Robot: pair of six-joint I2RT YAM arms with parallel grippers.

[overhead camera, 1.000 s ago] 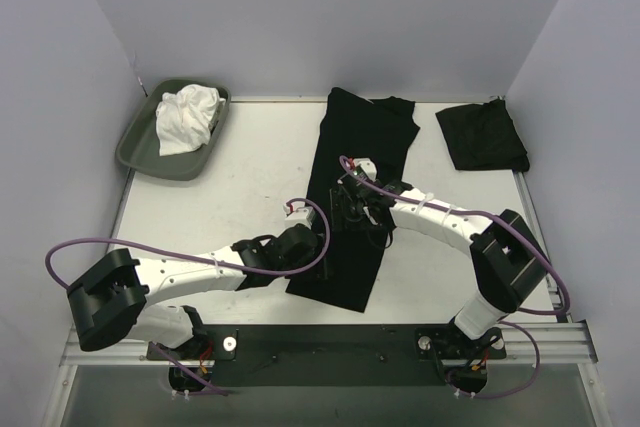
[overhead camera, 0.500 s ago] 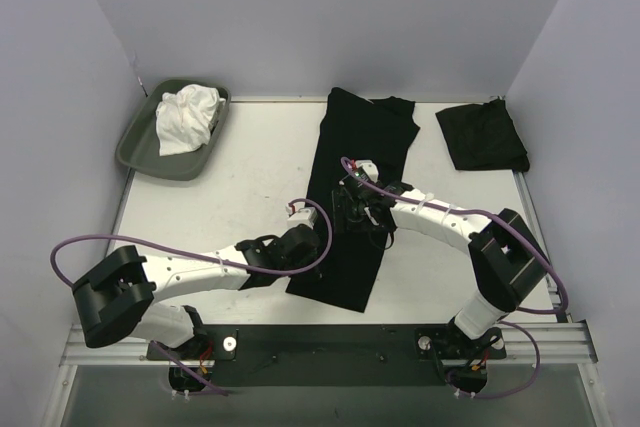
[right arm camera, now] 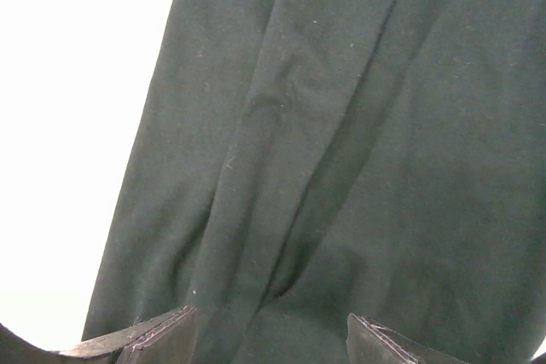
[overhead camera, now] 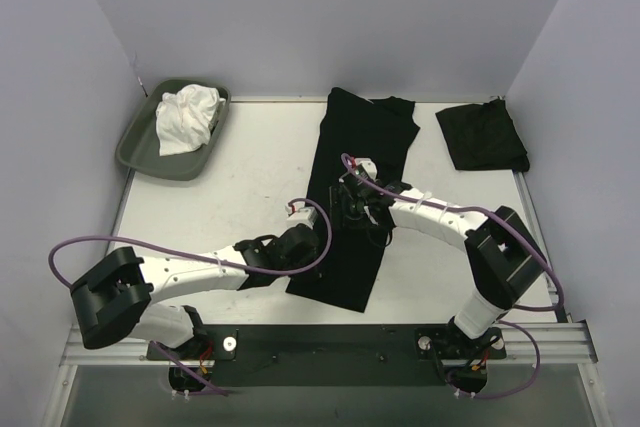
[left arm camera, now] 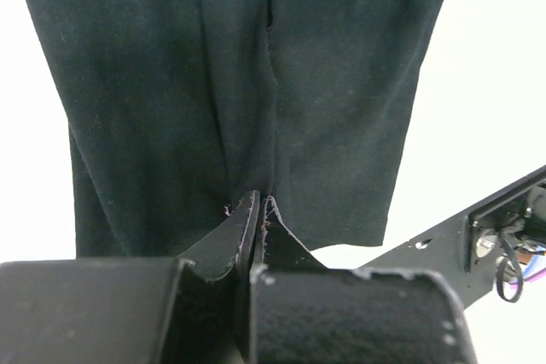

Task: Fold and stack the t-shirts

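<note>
A long black t-shirt (overhead camera: 365,132), folded into a narrow strip, runs from the back of the table toward the near edge. My left gripper (overhead camera: 312,247) is at the strip's left edge near its lower end. In the left wrist view the left gripper (left arm camera: 258,207) is shut, pinching a raised fold of the t-shirt (left arm camera: 333,83). My right gripper (overhead camera: 352,209) rests on the middle of the strip. It stands open, and under the right gripper (right arm camera: 269,340) lies wrinkled cloth of the t-shirt (right arm camera: 358,125). A second black t-shirt (overhead camera: 482,137) lies folded at the back right.
A grey-green tray (overhead camera: 135,152) at the back left holds a crumpled white cloth (overhead camera: 187,117). The white table (overhead camera: 250,167) is walled on three sides. A black mounting rail (overhead camera: 330,342) runs along the near edge.
My left gripper has closed from open onto the shirt's left edge. Both arms have barely shifted, and the right gripper stays open on the cloth.
</note>
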